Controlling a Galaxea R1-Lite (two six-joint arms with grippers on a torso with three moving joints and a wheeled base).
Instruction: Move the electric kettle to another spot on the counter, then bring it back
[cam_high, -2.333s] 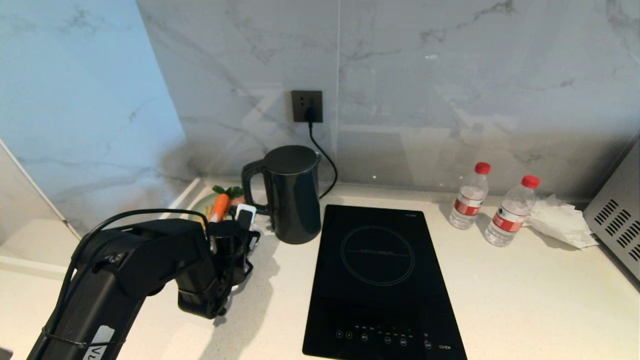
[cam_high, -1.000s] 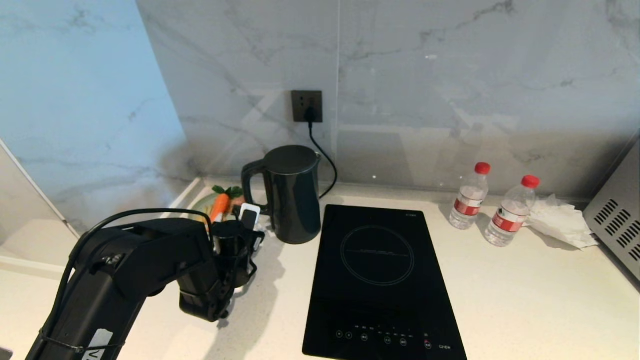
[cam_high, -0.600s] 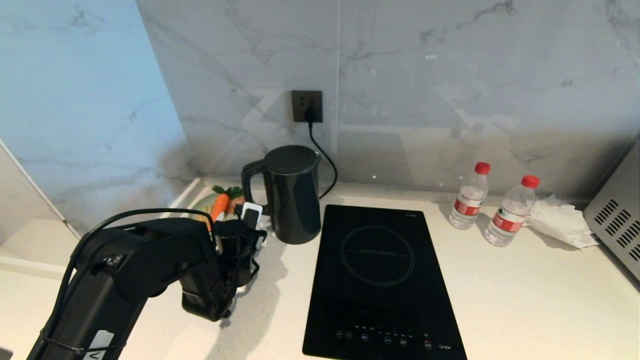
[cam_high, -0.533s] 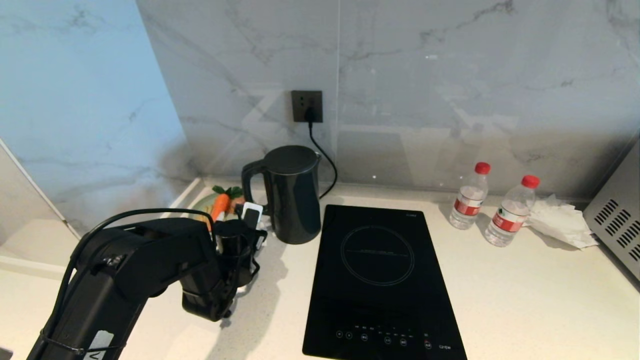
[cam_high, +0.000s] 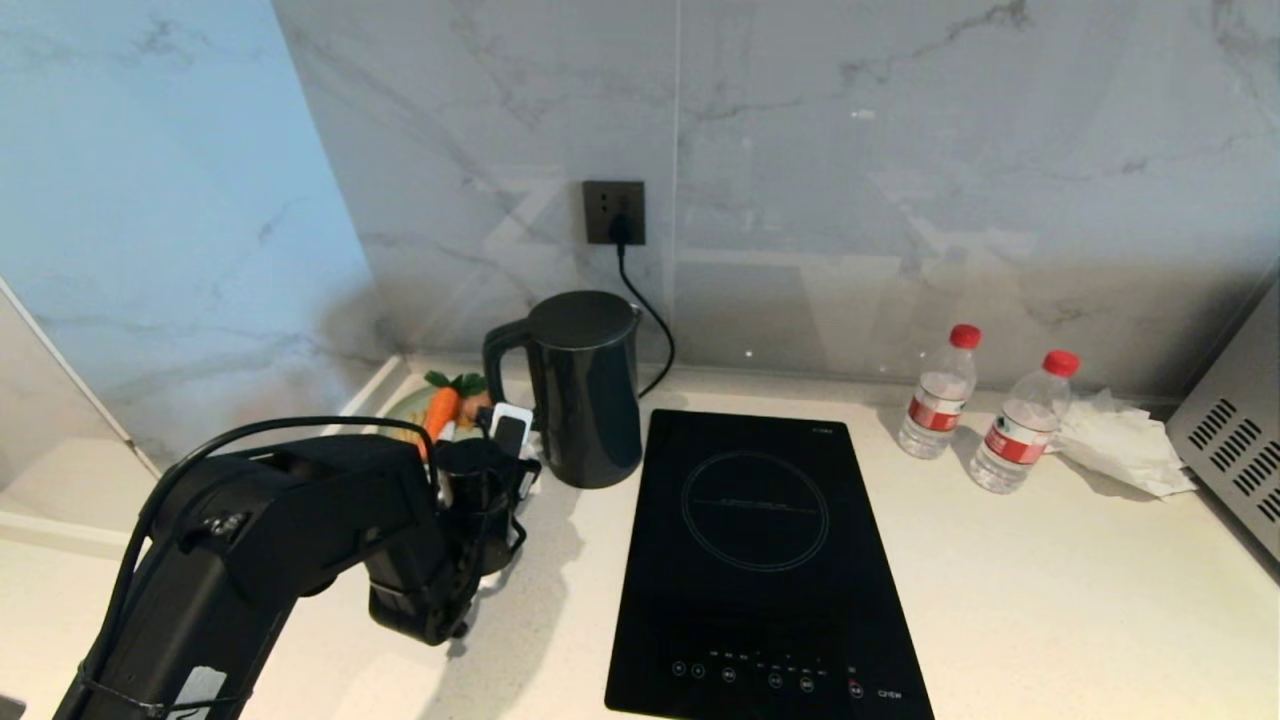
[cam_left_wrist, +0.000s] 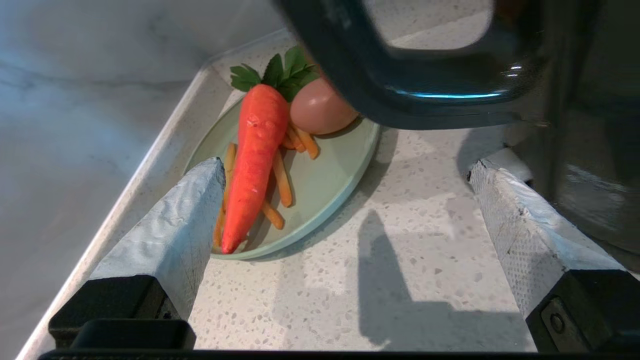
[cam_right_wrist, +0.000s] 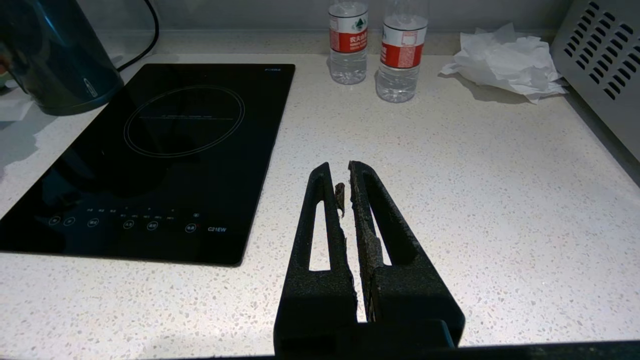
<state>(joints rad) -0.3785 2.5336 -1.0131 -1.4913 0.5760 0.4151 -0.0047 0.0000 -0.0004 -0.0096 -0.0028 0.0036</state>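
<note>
Grey-veined marble wall (cam_high: 900, 150) backs an off-white speckled surface (cam_high: 1050, 600). Landmark: the black hob (cam_high: 760, 560) set flat in this surface. The electric kettle (cam_high: 585, 385) stands upright on the surface just beside the hob's far left corner, lid on, loop handle turned away from the hob; a black cord (cam_high: 655, 330) runs from behind it up to a dark wall socket (cam_high: 613, 212). On the kettle's far side from the hob lies a pale green plate (cam_left_wrist: 325, 185) bearing a carrot (cam_left_wrist: 255, 155), orange sticks (cam_left_wrist: 282, 177) and an egg (cam_left_wrist: 317, 110). Left end effector (cam_high: 500, 455) hovers low over the surface to the left of the hob, just short of the kettle's handle; its two pale fingers (cam_left_wrist: 175, 225) stand wide apart with nothing between them, and the handle (cam_left_wrist: 425, 85) looms close ahead of them without contact that can be seen. Right end effector (cam_right_wrist: 345, 172) hangs above the bare surface to the right of the hob, its dark fingers drawn nearly together and empty. Beyond the hob's far right corner stand two red-capped water bottles (cam_high: 935, 395), then a crumpled white tissue (cam_high: 1120, 445), then a grey vented appliance (cam_high: 1235, 440) at the edge.
</note>
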